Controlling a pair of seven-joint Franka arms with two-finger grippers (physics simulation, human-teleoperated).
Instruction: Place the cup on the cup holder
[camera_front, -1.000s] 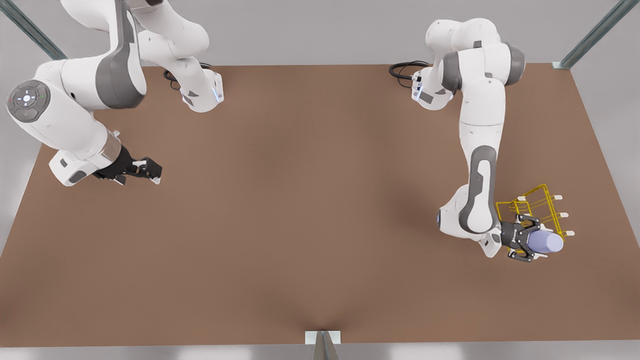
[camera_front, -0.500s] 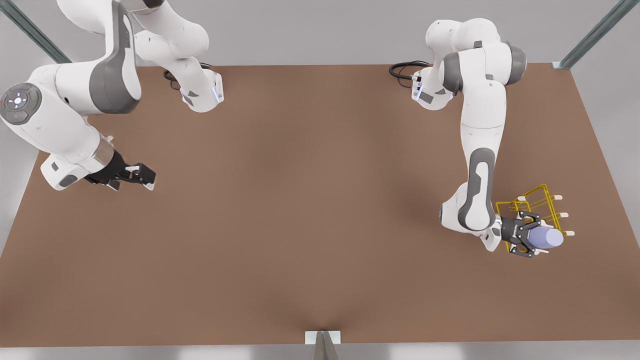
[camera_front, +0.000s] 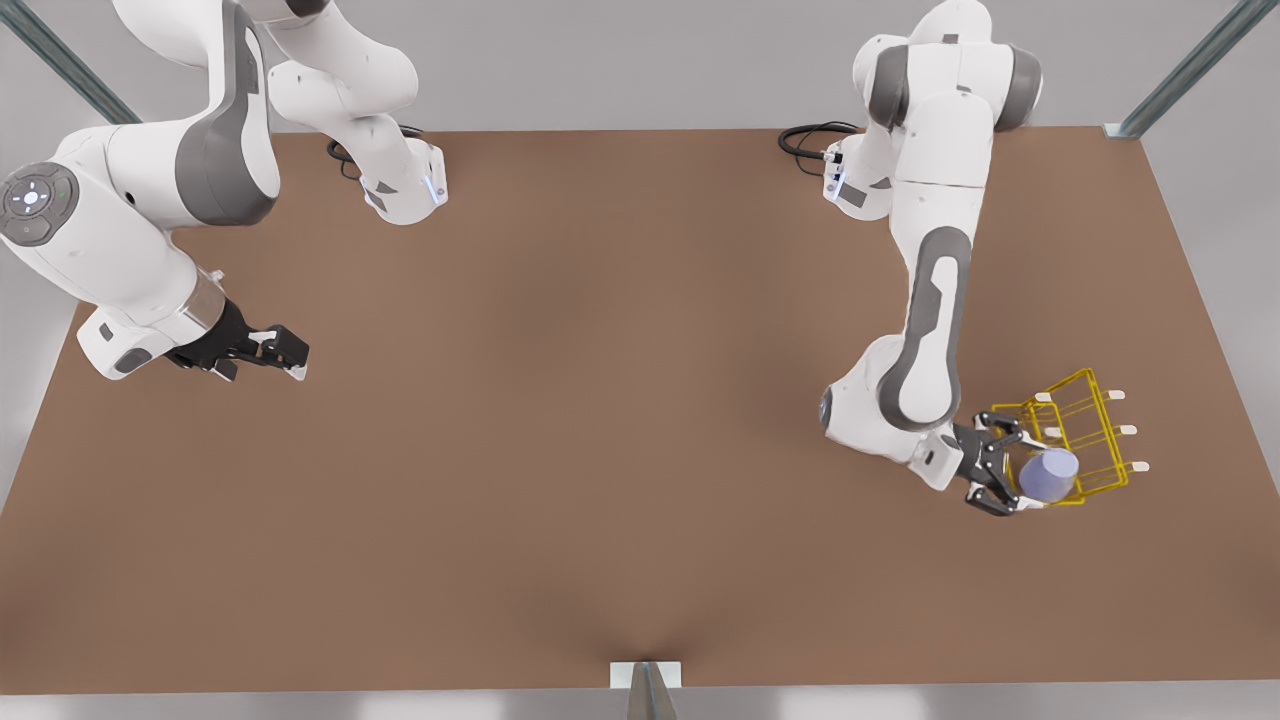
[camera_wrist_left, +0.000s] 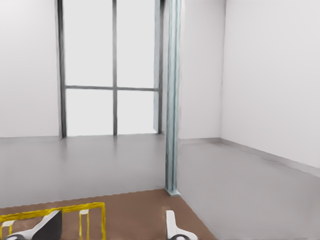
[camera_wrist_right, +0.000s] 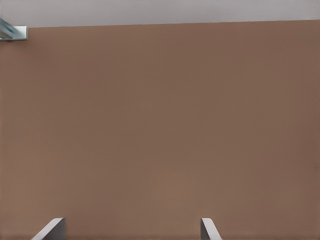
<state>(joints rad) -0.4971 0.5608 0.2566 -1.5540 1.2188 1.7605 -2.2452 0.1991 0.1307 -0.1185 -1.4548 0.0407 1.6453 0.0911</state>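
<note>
The lavender-blue cup sits against the near corner of the yellow wire cup holder at the front view's right, its round end facing up. My left gripper is just to the cup's left, open, with its fingers spread on either side and not clamping it. In the left wrist view the left gripper shows two spread fingertips with part of the cup holder's yellow frame behind them. My right gripper waits open over bare table at the front view's left, and its fingertips stand wide apart in the right wrist view.
The brown table stretches between the two arms. The arm bases and black cables are at its back edge. A metal post bracket stands at the front edge. The cup holder lies close to the table's right edge.
The left arm drew back toward the front view's left and its gripper opened. The cup went from lying sideways in the fingers to end-up at the rack. The right arm drifted slightly left.
</note>
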